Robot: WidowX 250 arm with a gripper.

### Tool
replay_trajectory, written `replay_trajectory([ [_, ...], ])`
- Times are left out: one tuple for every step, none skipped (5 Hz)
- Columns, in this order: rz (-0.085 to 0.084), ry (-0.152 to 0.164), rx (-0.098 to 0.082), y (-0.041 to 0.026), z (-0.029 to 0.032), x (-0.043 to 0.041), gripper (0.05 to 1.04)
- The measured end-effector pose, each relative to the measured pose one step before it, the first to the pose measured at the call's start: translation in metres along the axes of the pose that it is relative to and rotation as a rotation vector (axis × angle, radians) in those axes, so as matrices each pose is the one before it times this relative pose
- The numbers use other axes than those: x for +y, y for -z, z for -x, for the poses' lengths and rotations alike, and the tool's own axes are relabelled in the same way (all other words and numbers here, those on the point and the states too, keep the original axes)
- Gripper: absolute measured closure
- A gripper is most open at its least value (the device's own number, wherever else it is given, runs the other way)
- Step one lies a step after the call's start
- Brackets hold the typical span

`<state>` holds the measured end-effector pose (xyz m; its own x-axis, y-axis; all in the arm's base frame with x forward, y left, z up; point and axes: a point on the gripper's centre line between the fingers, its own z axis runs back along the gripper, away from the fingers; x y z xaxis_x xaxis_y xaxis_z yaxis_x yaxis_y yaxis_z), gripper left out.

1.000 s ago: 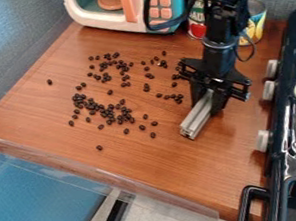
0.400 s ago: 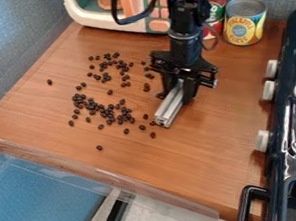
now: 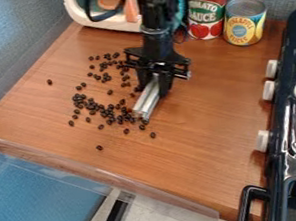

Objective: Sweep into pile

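The black gripper (image 3: 154, 84) hangs down just right of the middle of the scattered beans, shut on a grey metal bar (image 3: 148, 100). The bar slants toward the lower left, its near end low at the tabletop beside the right edge of the dark beans (image 3: 114, 117). Beans lie loosely spread over the left half of the wooden table (image 3: 208, 141), denser in the lower cluster. One bean (image 3: 49, 82) lies apart at the far left, another (image 3: 99, 147) toward the front. The gripper and arm hide part of the upper right of the spread.
A toy microwave (image 3: 100, 23) stands at the back, with a red can (image 3: 206, 9) and a yellow can (image 3: 245, 22) to its right. A black toy stove (image 3: 292, 116) with white knobs lines the right side. A clear ledge (image 3: 97, 173) runs along the front edge.
The gripper and bar have moved left across the table. Beans on the right side have shifted left or are now hidden by them, and both cans have come into full view.
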<state>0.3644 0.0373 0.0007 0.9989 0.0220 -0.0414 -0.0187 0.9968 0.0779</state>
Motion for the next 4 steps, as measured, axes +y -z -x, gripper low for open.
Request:
replay_trajectory([
  [0.0021, -0.0487, -0.0008, 0.00211, 0.00156, 0.01774, 0.693],
  [0.0033, -0.0535, -0.0108, 0.00150, 0.00369, 0.01386, 0.693],
  [0.0022, -0.0598, 0.0117, 0.00133, 0.01056, 0.01857, 0.693],
  [-0.0131, -0.0885, 0.0146, 0.00157, 0.01365, 0.03934, 0.693],
])
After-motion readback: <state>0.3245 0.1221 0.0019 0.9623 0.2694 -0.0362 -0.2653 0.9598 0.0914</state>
